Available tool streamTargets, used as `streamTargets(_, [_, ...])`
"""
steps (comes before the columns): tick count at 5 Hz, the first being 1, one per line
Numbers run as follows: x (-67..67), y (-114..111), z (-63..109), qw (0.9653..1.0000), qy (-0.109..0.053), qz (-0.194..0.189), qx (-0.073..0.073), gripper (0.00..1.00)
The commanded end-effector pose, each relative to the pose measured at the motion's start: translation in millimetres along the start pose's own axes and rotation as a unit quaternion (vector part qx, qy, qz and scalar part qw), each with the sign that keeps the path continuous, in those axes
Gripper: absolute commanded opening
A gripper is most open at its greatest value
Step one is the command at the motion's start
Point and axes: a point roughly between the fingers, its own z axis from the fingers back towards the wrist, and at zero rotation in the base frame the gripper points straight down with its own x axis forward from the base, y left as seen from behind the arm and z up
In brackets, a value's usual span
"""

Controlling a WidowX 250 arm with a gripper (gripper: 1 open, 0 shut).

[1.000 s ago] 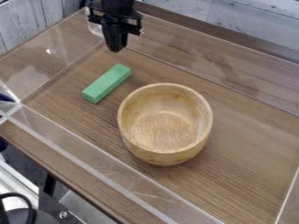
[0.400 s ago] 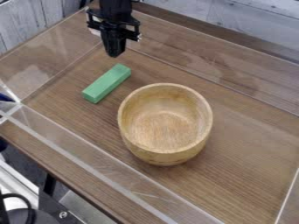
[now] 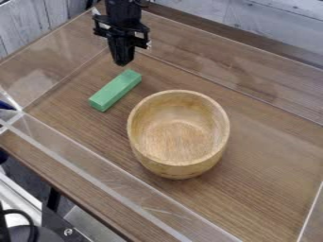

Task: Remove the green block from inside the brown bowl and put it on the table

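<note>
The green block point(image 3: 113, 90) lies flat on the table point(image 3: 240, 71), just left of the brown bowl point(image 3: 178, 132) and outside it. The bowl stands upright near the middle and nothing shows inside it. My gripper point(image 3: 123, 60) hangs pointing straight down just behind the block's far end, a little above the wood. Its black fingers are shut together with nothing between them, apart from the block.
Low clear acrylic walls point(image 3: 70, 161) border the tabletop on the left, front and right. A grey wall panel runs along the back. Dark cables show below the front left corner.
The gripper has sunk slightly toward the table and stays shut. The block and the bowl have not moved.
</note>
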Motion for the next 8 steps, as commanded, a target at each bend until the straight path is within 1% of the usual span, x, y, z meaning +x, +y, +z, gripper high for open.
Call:
streamTargets(1, [10.2, 9, 19.5, 0.9993, -0.035, 0.005, 0.012, 0.00])
streamTargets(6, [11.0, 14, 8.5, 0.9996, -0.028, 0.007, 0.005, 0.00])
streamTargets(7, [11.9, 13, 11.4, 0.9996, -0.028, 0.006, 0.005, 1.00])
streamTargets(8, [12.7, 12, 14.7, 0.9996, -0.027, 0.004, 0.005, 1.00])
